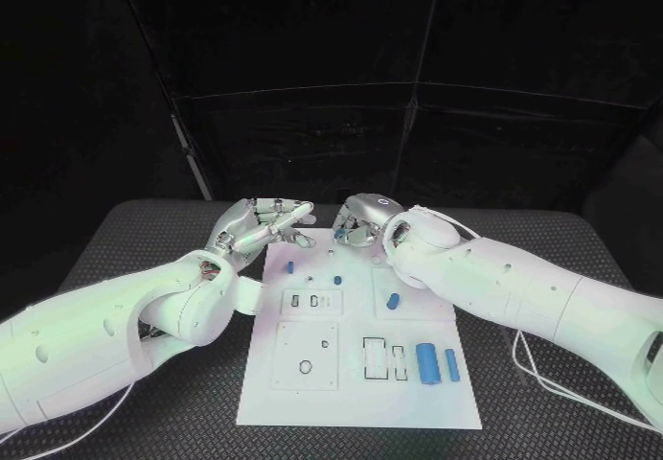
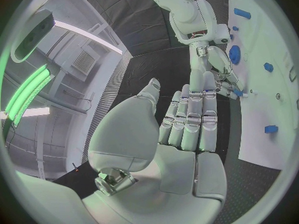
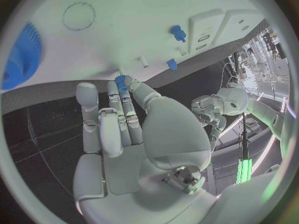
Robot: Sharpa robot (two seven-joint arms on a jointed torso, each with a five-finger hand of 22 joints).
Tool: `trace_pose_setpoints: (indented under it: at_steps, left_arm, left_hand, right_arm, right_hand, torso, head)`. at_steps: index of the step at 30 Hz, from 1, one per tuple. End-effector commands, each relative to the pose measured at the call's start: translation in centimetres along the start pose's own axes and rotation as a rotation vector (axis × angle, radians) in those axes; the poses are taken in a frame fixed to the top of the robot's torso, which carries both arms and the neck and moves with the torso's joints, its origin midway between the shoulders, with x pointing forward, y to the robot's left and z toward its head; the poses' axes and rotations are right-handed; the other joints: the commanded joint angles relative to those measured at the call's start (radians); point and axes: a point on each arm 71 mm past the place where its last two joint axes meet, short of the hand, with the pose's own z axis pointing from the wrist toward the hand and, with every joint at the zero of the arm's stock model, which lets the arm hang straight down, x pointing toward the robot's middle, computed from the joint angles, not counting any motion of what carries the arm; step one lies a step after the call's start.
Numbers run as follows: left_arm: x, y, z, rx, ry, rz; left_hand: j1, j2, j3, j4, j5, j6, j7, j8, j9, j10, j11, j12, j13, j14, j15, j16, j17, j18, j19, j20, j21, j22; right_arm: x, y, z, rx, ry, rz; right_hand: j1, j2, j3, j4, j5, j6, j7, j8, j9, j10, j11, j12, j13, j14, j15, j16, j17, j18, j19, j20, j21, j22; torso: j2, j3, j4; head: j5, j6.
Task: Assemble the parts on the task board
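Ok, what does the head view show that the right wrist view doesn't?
Head view: two long blue cylinders lying side by side on the board, at its near right, with slots beside them.
Right wrist view: a blue gear on the board, and a small blue piece at the right hand's fingertips; whether it is gripped is unclear.
Both: the board, the right hand and the left hand.

White arms, silver left hand (image 1: 259, 225), right hand (image 1: 362, 218).

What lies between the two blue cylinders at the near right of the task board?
Nothing: in the head view, only bare task board separates the longer cylinder from the shorter cylinder.
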Motion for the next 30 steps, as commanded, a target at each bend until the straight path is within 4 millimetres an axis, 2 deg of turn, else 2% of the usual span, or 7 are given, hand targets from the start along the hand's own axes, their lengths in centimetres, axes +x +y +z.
trace_pose_setpoints:
  at_steps: [1, 17, 21, 23, 24, 28, 30]
  left_arm:
    - [0.24, -0.16, 0.10, 0.005, 0.016, -0.003]
    - [0.22, -0.17, 0.16, 0.001, 0.016, -0.003]
    - [0.21, -0.18, 0.16, 0.000, 0.017, -0.003]
    - [0.20, -0.19, 0.16, 0.000, 0.017, -0.003]
    - [0.19, -0.20, 0.15, 0.000, 0.017, -0.003]
    - [0.15, -0.21, 0.14, 0.000, 0.018, -0.003]
    - [0.07, -0.22, 0.11, -0.001, 0.017, -0.002]
  left_hand:
    - [-0.001, 0.010, -0.006, 0.001, 0.000, -0.003, 0.006, -0.005, -0.001, -0.002, 0.006, -0.006, -0.001, -0.007, 0.001, 0.002, 0.002, 0.007, -0.008, -0.001, -0.003, 0.000]
    - [0.000, 0.013, -0.006, 0.000, 0.001, -0.004, 0.007, -0.006, -0.001, -0.004, 0.007, -0.006, -0.001, -0.008, 0.001, 0.002, 0.004, 0.007, -0.008, 0.000, -0.004, 0.000]
    - [0.000, 0.013, -0.006, 0.000, 0.001, -0.004, 0.007, -0.006, -0.001, -0.004, 0.007, -0.006, -0.001, -0.008, 0.001, 0.002, 0.004, 0.007, -0.008, 0.000, -0.004, 0.000]
    - [0.000, 0.013, -0.006, 0.000, 0.001, -0.004, 0.007, -0.006, -0.001, -0.004, 0.007, -0.006, -0.001, -0.008, 0.001, 0.002, 0.004, 0.007, -0.008, 0.000, -0.004, 0.000]
    - [0.001, 0.014, -0.006, -0.001, 0.001, -0.005, 0.007, -0.006, -0.001, -0.004, 0.007, -0.007, -0.001, -0.009, 0.001, 0.002, 0.004, 0.007, -0.008, 0.000, -0.004, 0.000]
    - [0.001, 0.015, -0.006, -0.001, 0.000, -0.005, 0.007, -0.006, -0.001, -0.004, 0.007, -0.007, -0.001, -0.009, 0.002, 0.002, 0.005, 0.007, -0.009, 0.000, -0.004, 0.000]
    - [0.001, 0.015, -0.006, -0.001, 0.000, -0.005, 0.007, -0.006, -0.001, -0.004, 0.007, -0.007, -0.001, -0.009, 0.002, 0.002, 0.005, 0.007, -0.009, 0.000, -0.004, 0.000]
  right_arm:
    - [0.09, 0.30, 0.19, -0.018, 0.023, 0.009]
    - [0.47, 0.54, 0.68, -0.013, 0.039, 0.014]
    - [0.50, 0.51, 0.74, -0.007, 0.039, 0.014]
    - [0.43, 0.55, 0.73, -0.008, 0.031, 0.014]
    - [0.36, 0.59, 0.70, -0.010, 0.025, 0.015]
    - [-0.09, 0.71, 0.28, -0.024, -0.003, 0.017]
    - [-0.49, 0.55, -0.23, -0.030, -0.017, 0.018]
  right_hand:
    - [-0.001, -0.009, 0.007, 0.002, 0.001, -0.002, 0.006, -0.002, 0.001, -0.001, 0.003, -0.004, 0.001, 0.049, 0.002, 0.005, -0.002, -0.019, -0.007, 0.001, 0.002, -0.002]
    - [-0.020, -0.041, 0.041, 0.019, -0.003, -0.033, 0.016, -0.009, -0.001, -0.045, 0.016, -0.022, -0.005, 0.046, 0.013, 0.004, -0.009, -0.016, -0.025, 0.010, -0.002, -0.018]
    - [-0.041, -0.081, 0.047, 0.032, -0.004, -0.102, 0.034, -0.012, -0.004, -0.174, 0.042, -0.021, -0.009, 0.037, 0.037, -0.010, -0.041, -0.008, -0.059, 0.027, -0.030, -0.069]
    - [-0.041, -0.101, 0.033, 0.037, -0.004, -0.172, 0.028, -0.012, -0.004, -0.244, 0.047, -0.019, -0.007, 0.027, 0.041, -0.028, -0.079, 0.002, -0.087, 0.034, -0.058, -0.114]
    - [-0.038, -0.109, 0.024, 0.038, -0.004, -0.188, 0.027, -0.012, -0.003, -0.273, 0.051, -0.019, -0.007, 0.021, 0.042, -0.038, -0.098, 0.004, -0.098, 0.037, -0.070, -0.133]
    - [-0.022, -0.120, -0.011, 0.053, -0.004, -0.217, 0.017, -0.009, 0.000, -0.321, 0.056, 0.000, -0.002, 0.017, 0.047, -0.050, -0.119, 0.008, -0.110, 0.042, -0.089, -0.160]
    - [-0.019, -0.122, -0.018, 0.056, -0.003, -0.217, 0.015, -0.008, 0.001, -0.325, 0.056, 0.006, -0.001, 0.017, 0.047, -0.051, -0.122, 0.008, -0.109, 0.043, -0.090, -0.161]
  torso:
    - [0.001, 0.0000, 0.0003]
    - [0.002, -0.0009, 0.0010]
    - [0.002, -0.0013, 0.0007]
    - [0.002, -0.0013, 0.0008]
    - [0.002, -0.0011, 0.0005]
    - [0.002, -0.0002, 0.0002]
    - [0.001, 0.0011, -0.0025]
  head:
    - [0.001, 0.000]
    - [0.003, -0.003]
    - [0.003, -0.003]
    - [0.003, -0.003]
    - [0.003, -0.002]
    - [0.003, 0.000]
    - [0.005, 0.000]
